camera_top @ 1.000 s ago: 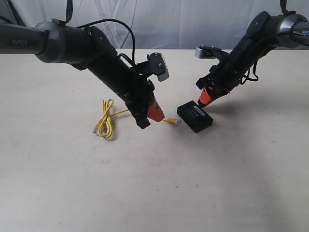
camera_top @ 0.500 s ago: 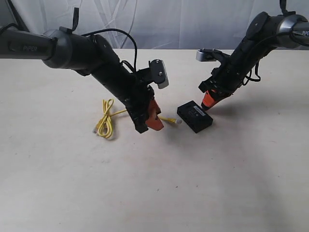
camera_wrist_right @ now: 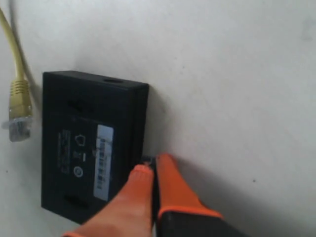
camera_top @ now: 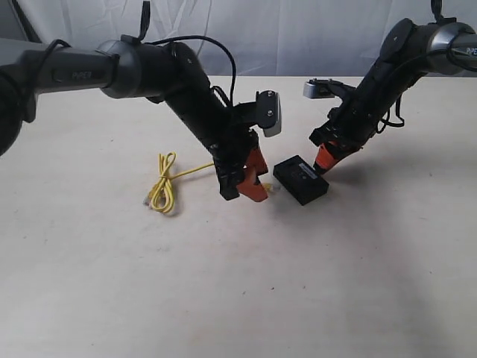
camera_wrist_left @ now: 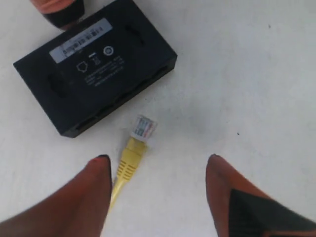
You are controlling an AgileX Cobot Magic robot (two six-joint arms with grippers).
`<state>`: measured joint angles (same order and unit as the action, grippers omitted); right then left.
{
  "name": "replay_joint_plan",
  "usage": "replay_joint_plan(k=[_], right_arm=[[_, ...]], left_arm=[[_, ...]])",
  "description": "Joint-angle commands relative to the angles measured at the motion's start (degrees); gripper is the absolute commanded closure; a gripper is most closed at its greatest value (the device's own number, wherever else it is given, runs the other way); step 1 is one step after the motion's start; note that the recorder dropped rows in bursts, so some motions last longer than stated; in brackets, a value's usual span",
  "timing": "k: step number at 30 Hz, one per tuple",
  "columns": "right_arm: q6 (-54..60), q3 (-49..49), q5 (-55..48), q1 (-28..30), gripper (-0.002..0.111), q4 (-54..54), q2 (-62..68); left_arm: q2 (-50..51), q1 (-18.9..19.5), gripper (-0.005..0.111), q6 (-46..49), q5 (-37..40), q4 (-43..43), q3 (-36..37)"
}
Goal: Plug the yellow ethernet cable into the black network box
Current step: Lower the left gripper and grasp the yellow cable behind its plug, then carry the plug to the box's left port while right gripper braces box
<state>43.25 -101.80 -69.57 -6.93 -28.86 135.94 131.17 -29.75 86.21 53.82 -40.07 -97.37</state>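
The yellow ethernet cable lies with its knotted bundle on the left of the table. Its clear plug rests loose on the surface, a short gap from the port side of the black network box. My left gripper hangs open over the plug end, with the yellow boot beside one orange finger and untouched. In the exterior view the left gripper stands just left of the box. My right gripper is shut, its tips against the box's far side edge.
The pale tabletop stretches wide in front of both arms. A white curtain hangs behind the table. The left arm's wrist camera sits just above the box area.
My left arm has swung to the right, bringing its gripper over the cable's plug end and closer to the box. The right gripper has moved slightly and the box has stayed put.
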Motion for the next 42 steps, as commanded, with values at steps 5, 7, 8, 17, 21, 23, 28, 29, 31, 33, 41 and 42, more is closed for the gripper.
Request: replay_joint_plan(k=[5,7,8,17,21,23,28,29,31,33,41,42], right_arm=[[0.24,-0.20,-0.01,0.28,0.109,0.55,0.97],[0.24,-0.20,-0.01,0.28,0.109,0.55,0.97],[0.24,-0.20,-0.01,0.28,0.109,0.43,0.97],[0.24,-0.20,0.21,0.28,0.109,0.33,0.97],[0.24,-0.20,0.32,0.28,0.109,0.33,0.97],[0.24,-0.20,0.43,0.28,0.109,0.33,0.97],[0.24,-0.20,1.02,0.28,0.109,0.33,0.97],[0.24,-0.20,1.02,0.28,0.109,0.33,0.97],[0.24,-0.20,1.02,0.28,0.109,0.33,0.97],[0.24,-0.20,1.02,0.28,0.109,0.33,0.97],[0.24,-0.20,1.02,0.28,0.109,-0.27,0.97],[0.24,-0.20,1.02,0.28,0.109,-0.27,0.97]], left_arm=[[4.06,-0.09,0.052,-0.58,1.46,1.04,-4.79],[4.74,-0.09,0.052,-0.58,1.46,1.04,-5.60],[5.05,-0.09,0.052,-0.58,1.46,1.04,-6.00],[7.41,-0.09,0.057,-0.58,1.46,1.03,-6.70],[7.49,-0.09,0.060,-0.58,1.46,1.29,-6.70],[7.49,-0.09,0.078,-1.08,1.46,3.79,-6.70],[7.49,-0.09,0.107,-10.97,0.96,12.98,-6.70],[7.25,-0.09,0.107,-12.24,0.65,13.70,-6.70],[6.83,-0.09,0.107,-14.25,0.20,14.51,-6.70],[6.01,-0.09,0.107,-17.57,-1.08,15.75,-6.70],[1.70,-0.23,0.107,-37.87,-1.89,25.18,-6.70],[1.59,-0.53,0.107,-38.51,-1.59,25.93,-6.70]])
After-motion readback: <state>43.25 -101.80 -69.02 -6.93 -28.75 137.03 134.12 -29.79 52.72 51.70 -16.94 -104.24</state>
